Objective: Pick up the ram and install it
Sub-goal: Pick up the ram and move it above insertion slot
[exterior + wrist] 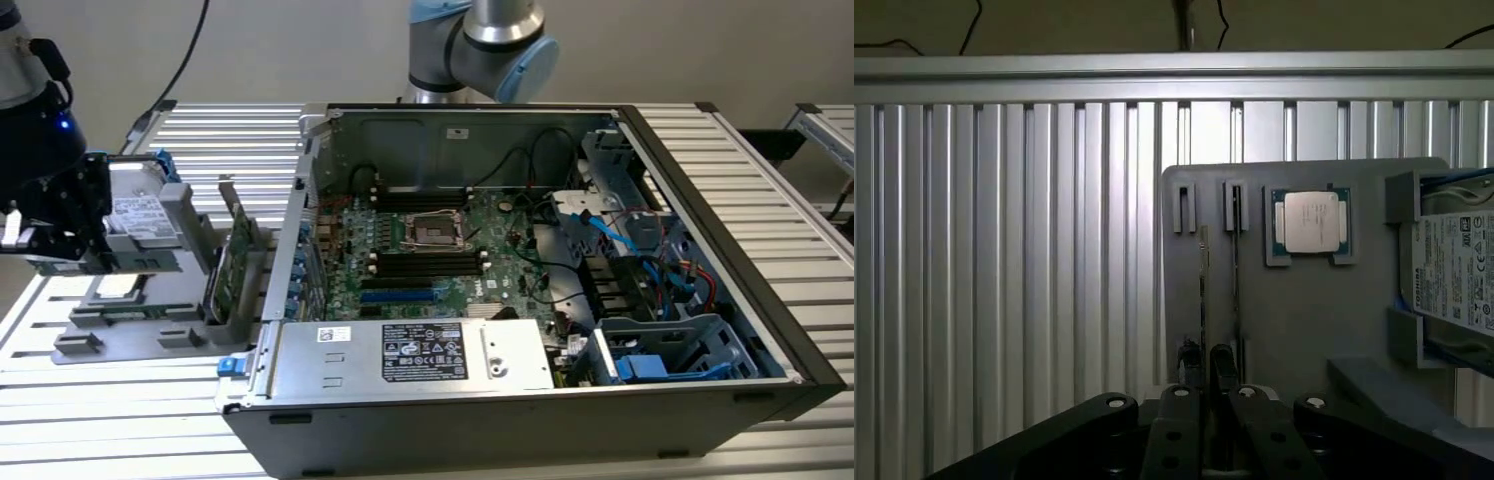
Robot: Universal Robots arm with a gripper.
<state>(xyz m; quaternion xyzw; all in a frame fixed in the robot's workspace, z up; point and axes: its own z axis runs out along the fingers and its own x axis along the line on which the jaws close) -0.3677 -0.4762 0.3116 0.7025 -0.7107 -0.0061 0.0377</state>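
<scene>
Jaws narrowly parted, gripping a ram stick; gripper (1205, 358) over grey parts tray (1294, 320), edge-on ram (1202, 290) lined up between its tips, CPU (1311, 221) and hard drive (1457, 270) alongside.

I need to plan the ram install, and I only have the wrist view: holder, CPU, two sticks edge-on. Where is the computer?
Observer: The case lies open side up, at the exterior view's right of the holder.
Operator: Any free slots on the board?
Observer: Black slots run on both sides of the CPU socket, and they look empty.
Operator: Any cables in the way?
Observer: Blue cables run by the drive bays, at the exterior view's right of the board, away from the slots.
</scene>
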